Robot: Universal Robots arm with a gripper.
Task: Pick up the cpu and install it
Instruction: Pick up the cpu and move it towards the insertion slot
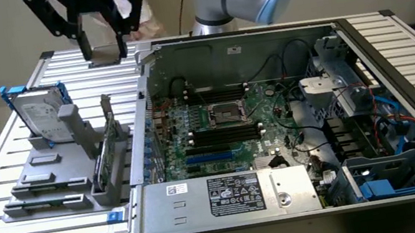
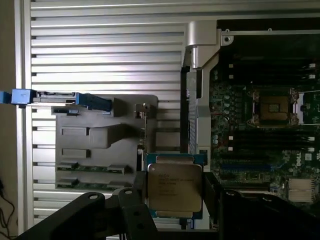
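Slatted metal table (image 1: 0, 189) carries an open computer case (image 1: 403, 90) holding a green motherboard (image 1: 276, 124) with a dark socket (image 1: 228, 113) at its middle, and a silver power supply (image 1: 180, 206) whose black-and-white label (image 1: 237, 194) is too small to read. Beside the case, a grey holder (image 1: 49, 181) keeps a hard drive (image 1: 42, 112) with a white label upright in a blue frame. Above the table's far edge, the gripper (image 1: 104, 48) has its fingers (image 2: 137, 197) clamped on the cpu (image 2: 174, 187). Printed lines cross the chip's metal top, probably a model code, but illegible.
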